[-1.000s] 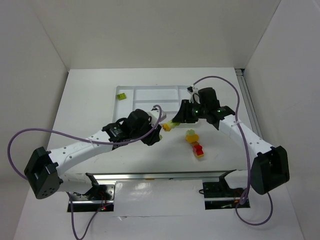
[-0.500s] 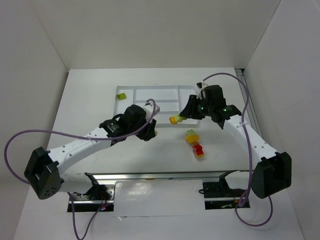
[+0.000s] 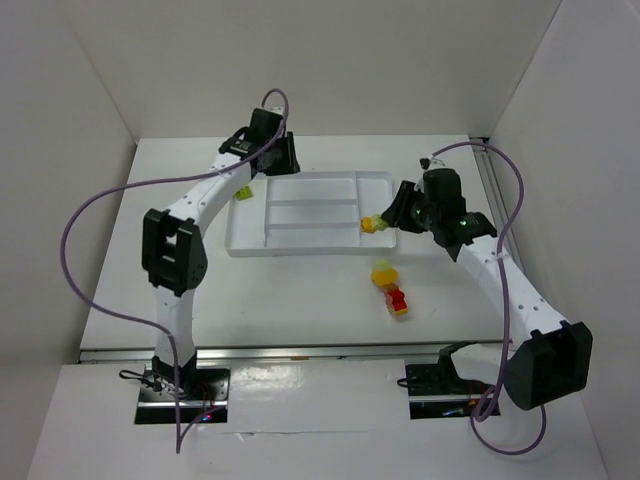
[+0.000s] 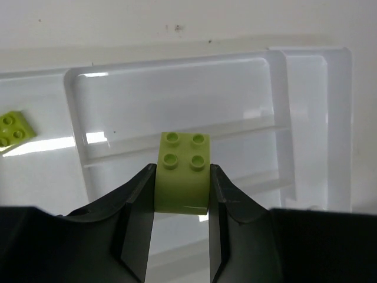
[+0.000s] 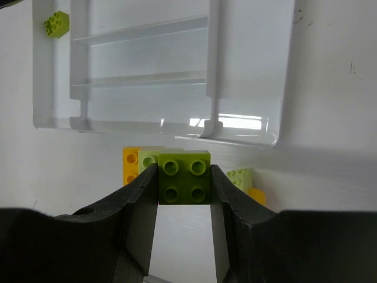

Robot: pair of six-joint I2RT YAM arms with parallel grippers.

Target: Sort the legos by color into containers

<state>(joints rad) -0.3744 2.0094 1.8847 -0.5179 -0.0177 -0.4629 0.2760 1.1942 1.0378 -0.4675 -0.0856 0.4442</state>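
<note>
Left gripper point(image 4: 182, 175) is clamped on a lime green four-stud plastic brick point(image 4: 182, 159). It grips the brick by its sides, studs toward the wrist camera. It hangs over the flat white plastic tray point(image 3: 310, 212), which is split by low ridges. The tray sits on the white worktop point(image 3: 300, 300) toward the far edge, about centre. The gripper is above the tray's far left part.

A second lime green brick point(image 3: 242, 193) lies flat in the tray's left end section, at the far end, apart from the gripper.

Right gripper point(image 5: 184, 184) is closed on a darker green four-stud brick point(image 5: 184, 171), fingers on both its sides. It is at the tray's near right corner. Cannot tell if the brick is over the tray or just off its rim.

Loose bricks lie on the worktop right of centre, between the tray and the near edge. A yellow-orange brick point(image 3: 381, 272) has a pale lime piece on top. Just beside it, nearer the near edge, is a red brick point(image 3: 397, 297) with a bit more yellow at its near side. This cluster is near the right gripper, not touching it.
</note>
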